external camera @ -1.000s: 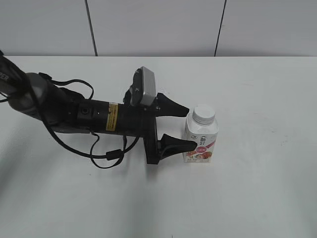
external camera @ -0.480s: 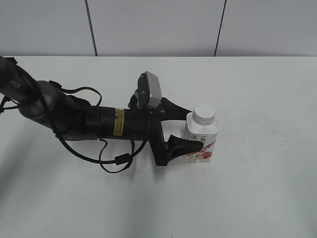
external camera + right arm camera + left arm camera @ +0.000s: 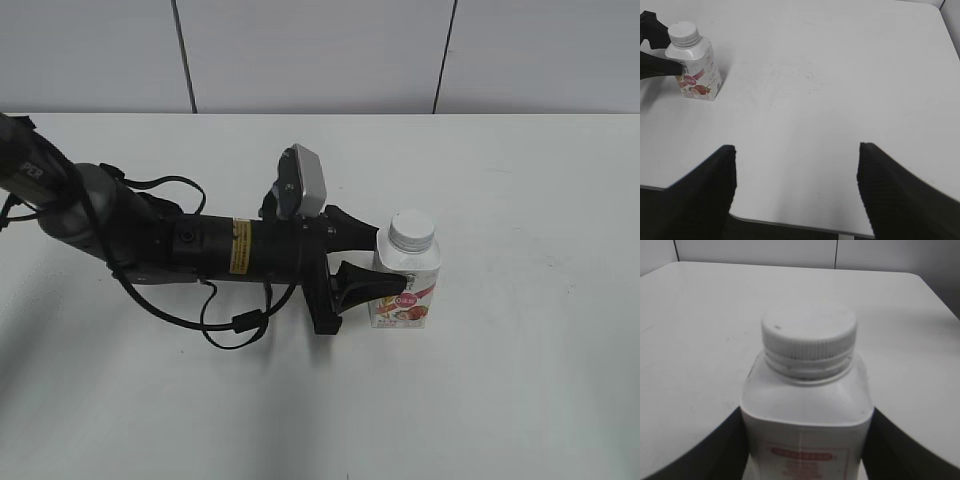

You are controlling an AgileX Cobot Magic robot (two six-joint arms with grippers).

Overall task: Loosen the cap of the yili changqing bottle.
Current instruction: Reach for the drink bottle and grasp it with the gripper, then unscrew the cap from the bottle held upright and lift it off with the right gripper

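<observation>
The yili changqing bottle (image 3: 406,288) stands upright on the white table, white with a red fruit label. Its ribbed white cap (image 3: 411,230) sits on the neck. My left gripper (image 3: 388,256) reaches in from the left and is shut on the bottle's body, one black finger pressed on each side. The left wrist view shows the cap (image 3: 809,332) close up above the bottle's shoulders (image 3: 807,407), with the gripper (image 3: 807,452) flanking the body. My right gripper (image 3: 795,165) is open and empty, far from the bottle (image 3: 699,72), and is out of the exterior view.
The white table (image 3: 520,180) runs back to a grey panelled wall. The left arm's black cables (image 3: 235,322) loop on the table behind the gripper. The table's near edge (image 3: 790,223) lies just under the right gripper.
My left arm moved right toward the bottle, then its fingers closed from a wide gap onto the bottle's sides. The bottle stayed upright in place.
</observation>
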